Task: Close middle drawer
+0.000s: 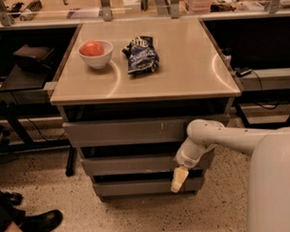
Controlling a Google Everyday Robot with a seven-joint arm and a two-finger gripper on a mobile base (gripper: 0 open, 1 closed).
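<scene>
The middle drawer (pixel 132 164) is the plain grey front in the cabinet below the tan table top. It sits pushed in, about in line with the drawer fronts above and below, and its interior is hidden. My gripper (pixel 178 179) hangs from the white arm (pixel 207 135) at the right end of that front. Its cream fingers point down, open and empty, and reach over the bottom drawer front (pixel 138 187). The top drawer front (pixel 126 131) carries small yellowish scratch marks.
On the table top (pixel 181 73) stand a white bowl (pixel 95 56) holding a red fruit and a dark chip bag (pixel 141 55). A black shoe (pixel 41 222) is on the floor at the lower left. Dark desks and cables flank the cabinet.
</scene>
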